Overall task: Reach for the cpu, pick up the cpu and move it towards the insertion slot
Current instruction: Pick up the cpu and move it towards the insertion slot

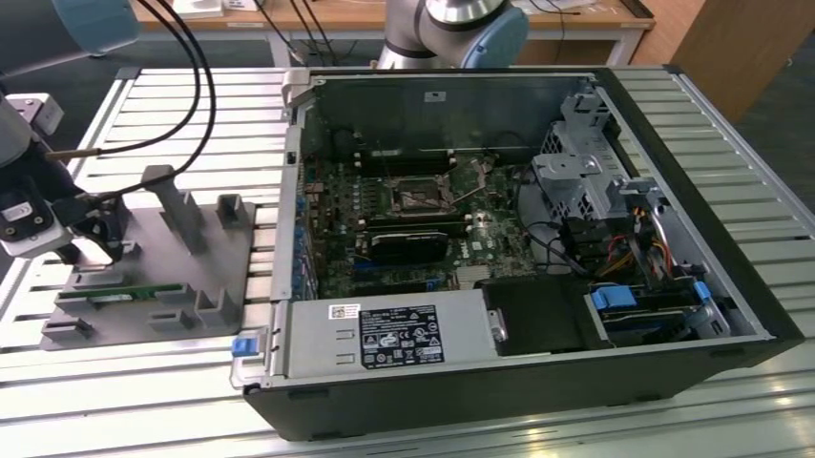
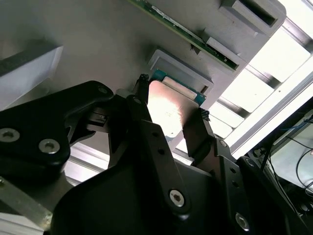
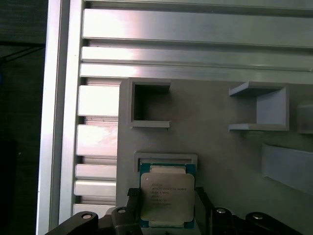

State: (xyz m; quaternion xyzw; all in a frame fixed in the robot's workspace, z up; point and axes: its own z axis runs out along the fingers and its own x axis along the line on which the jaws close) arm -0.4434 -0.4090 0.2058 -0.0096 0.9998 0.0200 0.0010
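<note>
Your pincer (image 2: 172, 98) has its jaws on either side of the chip (image 3: 167, 196). They sit against two opposite edges with no gap showing, so I judge it clamped on the chip. The chip lies flat, silver face up, at a small pocket (image 3: 166, 158) of the grey tray (image 1: 191, 277). That tray sits near the worktop's (image 1: 166, 124) edge at the exterior view's left. You cannot tell whether the chip has cleared the pocket floor.

For this step, hold the chip by its edges only and keep it level. Bring it straight up out of the pocket so its rim does not catch.

A green memory stick (image 1: 128, 294) lies in a tray slot near the pincer, and upright posts (image 1: 172, 205) stand close by. The socket (image 1: 421, 197) is well apart, inside the open computer case (image 1: 446, 95), and the case's near wall (image 1: 296, 191) stands between it and the tray. Black cables (image 1: 191, 76) loop over the worktop beside the arm and could snag.
</note>
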